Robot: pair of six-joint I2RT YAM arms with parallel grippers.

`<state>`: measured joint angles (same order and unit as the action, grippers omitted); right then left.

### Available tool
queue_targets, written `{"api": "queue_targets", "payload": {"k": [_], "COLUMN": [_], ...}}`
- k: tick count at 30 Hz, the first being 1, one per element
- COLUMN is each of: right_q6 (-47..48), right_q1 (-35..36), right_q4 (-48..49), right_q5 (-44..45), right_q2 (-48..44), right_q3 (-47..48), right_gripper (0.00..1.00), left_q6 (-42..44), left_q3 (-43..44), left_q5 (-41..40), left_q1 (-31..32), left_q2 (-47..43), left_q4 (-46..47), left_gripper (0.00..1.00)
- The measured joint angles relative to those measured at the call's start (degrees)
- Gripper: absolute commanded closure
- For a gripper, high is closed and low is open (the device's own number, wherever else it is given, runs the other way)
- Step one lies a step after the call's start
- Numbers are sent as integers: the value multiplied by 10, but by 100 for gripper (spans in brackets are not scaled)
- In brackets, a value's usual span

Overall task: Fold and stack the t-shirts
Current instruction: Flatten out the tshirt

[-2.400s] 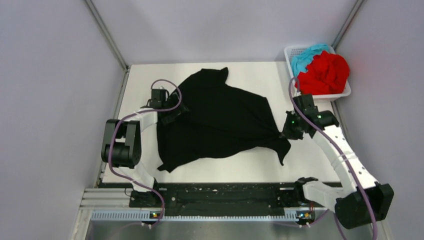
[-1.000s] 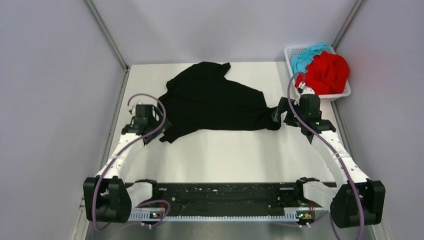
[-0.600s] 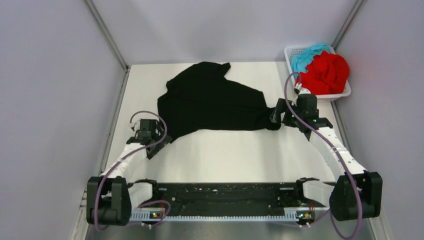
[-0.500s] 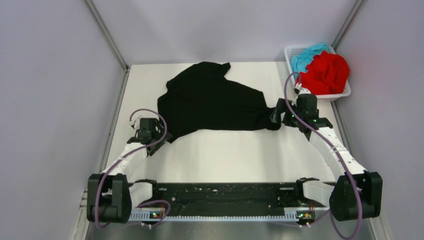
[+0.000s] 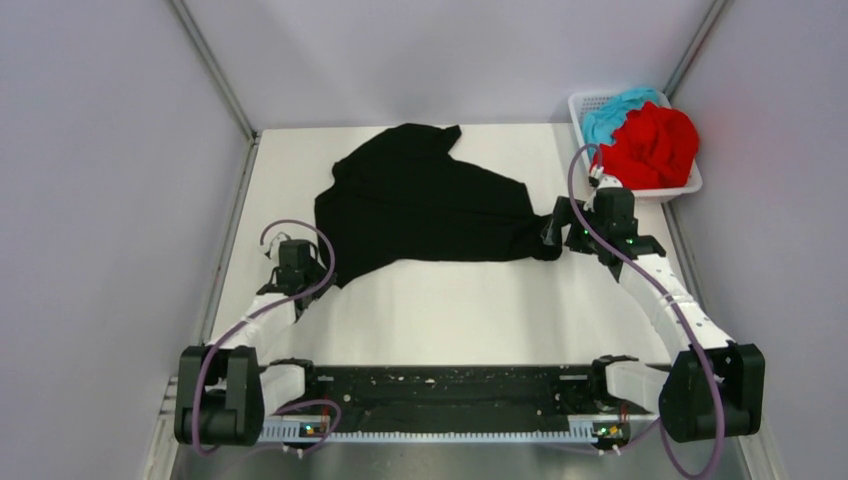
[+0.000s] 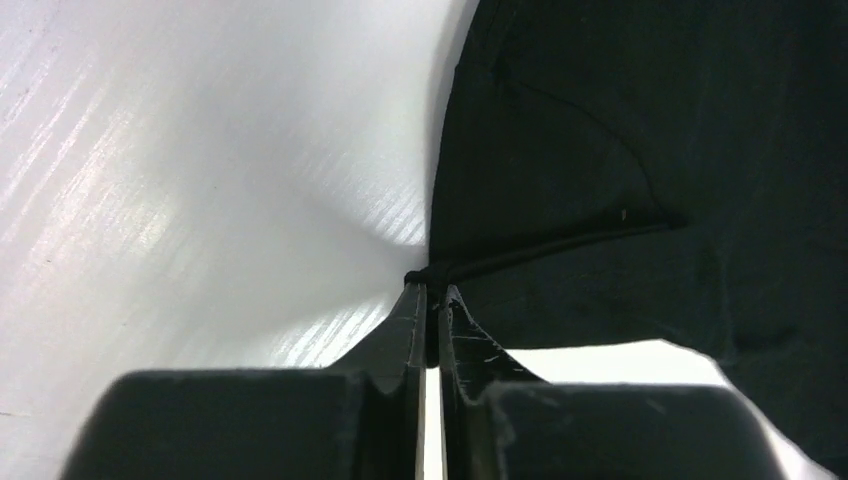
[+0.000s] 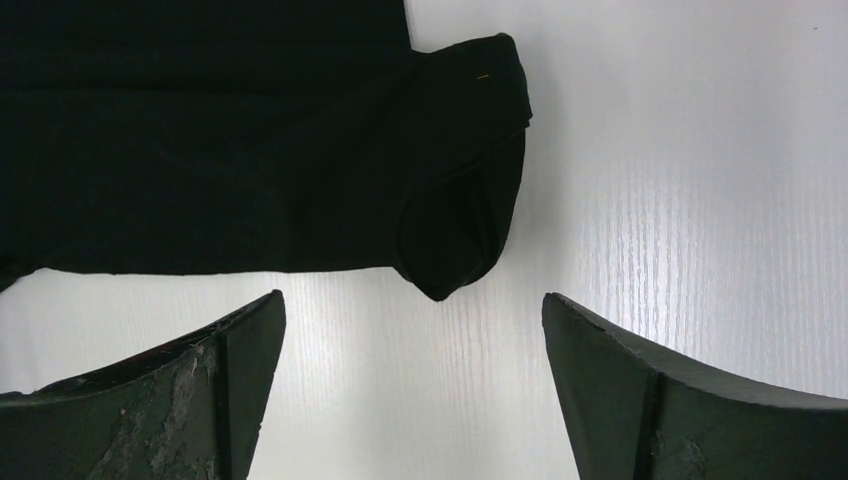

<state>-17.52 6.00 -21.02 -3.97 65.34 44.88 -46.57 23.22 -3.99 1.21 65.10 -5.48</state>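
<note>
The left pincer (image 6: pixel 428 288), wide a second earlier, had pinched the black t-shirt (image 5: pixel 420 205) at its lower-left edge. The right pincer (image 7: pixel 410 300) gaped wide, and the shirt lay rumpled.

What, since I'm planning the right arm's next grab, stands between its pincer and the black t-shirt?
Nothing visible does. The open right pincer hangs over the table, and the bunched sleeve of the black t-shirt lies just ahead of it, unobstructed.

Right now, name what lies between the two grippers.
The black t-shirt, spread crumpled on the white table. The top view shows it running from the left gripper, shut on its edge, to the open right gripper.
</note>
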Motion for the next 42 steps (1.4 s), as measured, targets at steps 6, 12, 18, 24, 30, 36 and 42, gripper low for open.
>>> {"api": "queue_targets", "payload": {"k": [6, 12, 18, 24, 30, 36, 42], "right_q6": [0, 3, -10, -39, -62, -78, -64], "right_q1": [0, 3, 37, 58, 71, 73, 73], "right_q4": [0, -16, -26, -4, 18, 26, 19], "right_q5": [0, 4, 24, 61, 81, 127, 143], "right_q2": [0, 0, 7, 75, 132, 120, 60], "right_q3": [0, 0, 0, 0, 0, 0, 2], "right_gripper": [6, 8, 22, 58, 100, 100, 100], "left_q6": [4, 20, 33, 42, 46, 49, 60], "left_q3": [-1, 6, 28, 47, 49, 61, 85], "left_q5": [1, 15, 28, 30, 31, 30, 28], "left_q1": [0, 0, 0, 0, 0, 0, 0], "left_q2": [-13, -29, -78, -94, -93, -95, -108], "left_q4": [-6, -31, -54, -63, -69, -80, -87], "left_gripper": [100, 100, 100, 100, 100, 100, 100]}}
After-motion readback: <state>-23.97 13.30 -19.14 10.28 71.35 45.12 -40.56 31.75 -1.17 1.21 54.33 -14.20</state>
